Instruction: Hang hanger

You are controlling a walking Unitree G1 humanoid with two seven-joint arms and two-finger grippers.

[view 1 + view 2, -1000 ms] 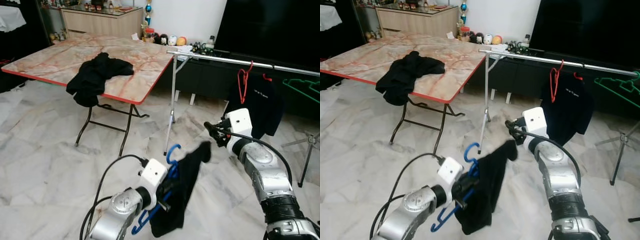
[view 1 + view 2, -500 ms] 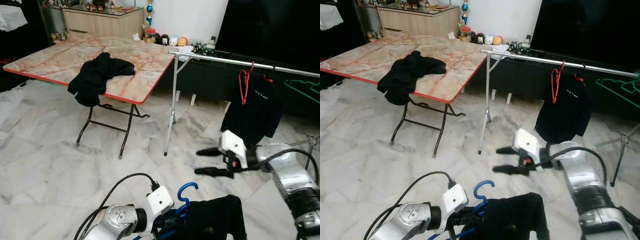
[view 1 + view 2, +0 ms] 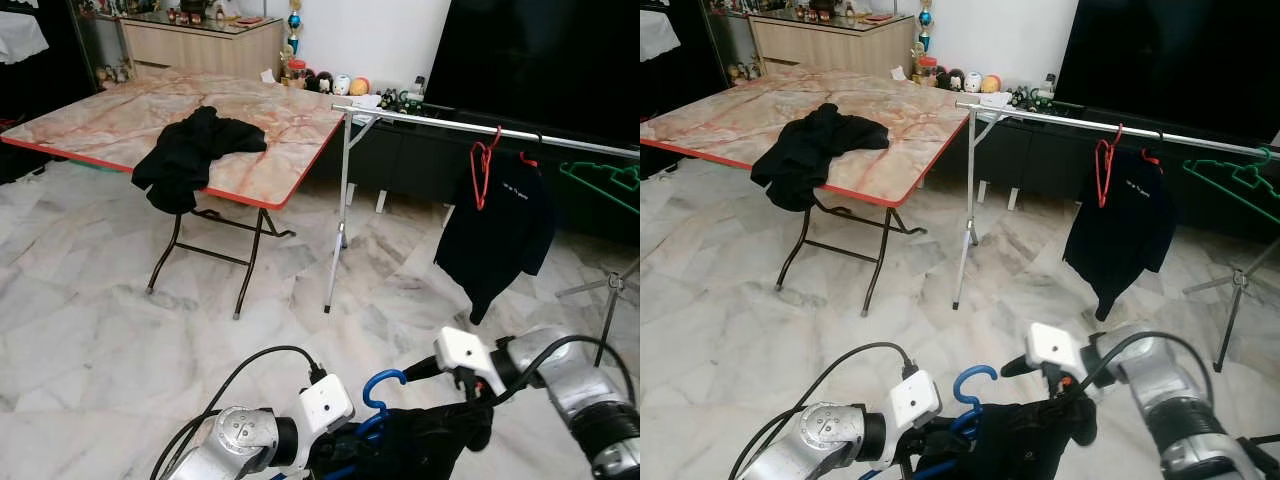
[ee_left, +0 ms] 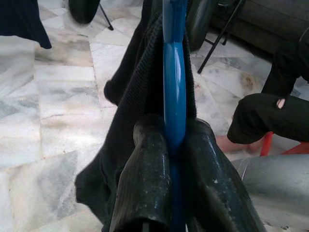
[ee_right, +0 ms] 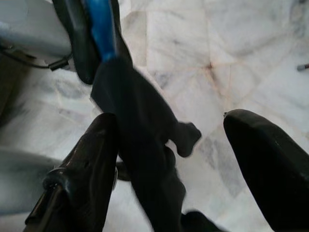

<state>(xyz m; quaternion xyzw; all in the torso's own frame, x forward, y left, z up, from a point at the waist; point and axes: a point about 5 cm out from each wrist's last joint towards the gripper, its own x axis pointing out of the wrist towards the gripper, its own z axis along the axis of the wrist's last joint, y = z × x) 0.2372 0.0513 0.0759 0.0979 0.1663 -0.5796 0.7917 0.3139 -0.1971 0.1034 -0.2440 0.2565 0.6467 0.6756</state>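
Low in front of the robot, the blue hanger (image 3: 375, 400) lies nearly level, its long axis running across from the left gripper (image 4: 169, 159) toward the right arm, hook curling up and open to the robot's right. A black garment (image 3: 1025, 440) drapes over it. The left gripper is clamped on the hanger's bar, 2 fingers (image 4: 145, 183) pressed either side. The right gripper (image 5: 169, 145) stands spread wide at the garment's far end, cloth passing between its fingers and against 1 of them. Ahead and well apart, the clothes rail (image 3: 480, 125) carries a red hanger (image 3: 485, 165), a black shirt (image 3: 500, 235) and a green hanger (image 3: 605, 180). To the left, a folding table (image 3: 120, 120) holds dark clothing (image 3: 190, 150); bare marble floor (image 3: 90, 300) lies between robot and rail.
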